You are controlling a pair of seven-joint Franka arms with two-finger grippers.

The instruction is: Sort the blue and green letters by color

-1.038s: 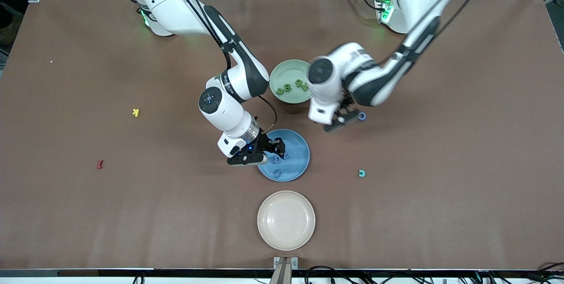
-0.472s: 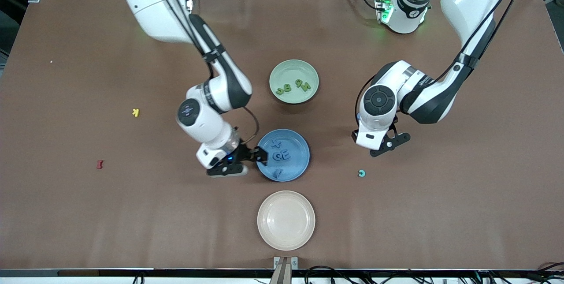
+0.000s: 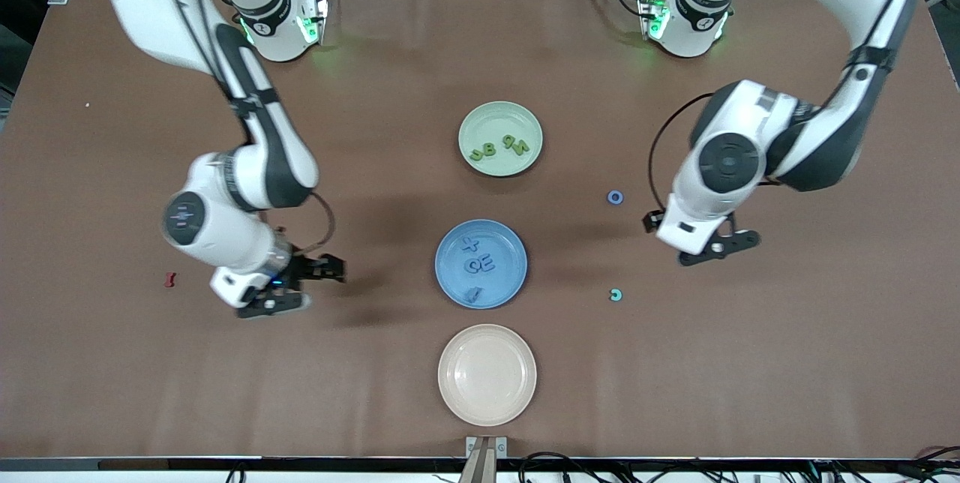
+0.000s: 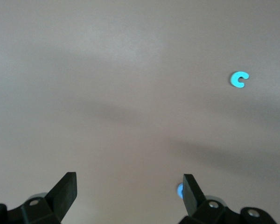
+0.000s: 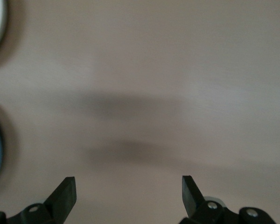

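Though sorted, four blue letters.

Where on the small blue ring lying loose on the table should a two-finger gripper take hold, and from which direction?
Judging by its pose, the blue ring lies flat on the bare table, so come straight down from above and pinch across its outer rim, or one finger through the hole. Nothing crowds it.

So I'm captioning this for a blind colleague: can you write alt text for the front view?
Three plates sit in a row mid-table: a green plate holding green letters, a blue plate holding blue letters, and an empty cream plate nearest the camera. Both arms hover open and empty, the right gripper and left gripper over bare table at opposite ends.
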